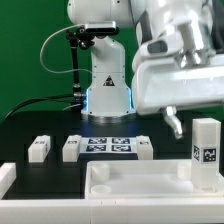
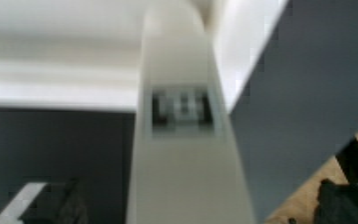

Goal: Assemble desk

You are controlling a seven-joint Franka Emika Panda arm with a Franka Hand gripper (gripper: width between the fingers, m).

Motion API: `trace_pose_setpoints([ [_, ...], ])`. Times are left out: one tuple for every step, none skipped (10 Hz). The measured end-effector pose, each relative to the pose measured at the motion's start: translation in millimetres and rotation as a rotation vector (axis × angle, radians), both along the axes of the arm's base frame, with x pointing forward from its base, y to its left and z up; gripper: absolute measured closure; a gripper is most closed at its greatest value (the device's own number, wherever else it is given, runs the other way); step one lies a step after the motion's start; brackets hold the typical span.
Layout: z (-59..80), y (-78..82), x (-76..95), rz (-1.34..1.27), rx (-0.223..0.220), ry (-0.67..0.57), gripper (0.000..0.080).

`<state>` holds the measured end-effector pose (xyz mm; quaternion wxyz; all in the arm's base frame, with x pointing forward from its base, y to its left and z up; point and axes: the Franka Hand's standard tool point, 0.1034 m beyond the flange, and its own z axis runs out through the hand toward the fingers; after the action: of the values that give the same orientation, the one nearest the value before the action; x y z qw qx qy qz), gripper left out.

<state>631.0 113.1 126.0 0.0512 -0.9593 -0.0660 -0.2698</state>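
While the tool (image 1: 196, 122) hangs released, its visible finger (image 1: 175, 122) clear of the upright leg (image 1: 205, 152), that leg stands at the desk panel's (image 1: 120, 182) corner; 3 legs (image 1: 72, 148) lie on the surface (image 1: 20, 135) beyond.

Upright on the wide white plastic desk panel (image 1: 130, 172), at the exterior view's right end: white plastic block leg (image 1: 205, 150). Behind the panel, second leg (image 1: 72, 148) and third leg (image 1: 143, 148) flank the marker board (image 1: 110, 145); fourth leg (image 1: 38, 149) further to the exterior view's left.
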Motion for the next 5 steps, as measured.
trace_pose_setpoints([
  [-0.8, 2.0, 2.7, 0.005, 0.002, 0.039, 0.0150],
  [-1.6, 4.5, 6.5, 0.016, 0.004, 0.140, 0.0150],
  [1.7, 4.3, 14.0, 0.021, 0.005, 0.205, 0.0150],
  [-2.2, 1.6, 14.0, 0.025, 0.000, 0.250, 0.0150],
  [-5.2, -3.0, 11.7, 0.028, -0.004, 0.329, 0.0150],
])
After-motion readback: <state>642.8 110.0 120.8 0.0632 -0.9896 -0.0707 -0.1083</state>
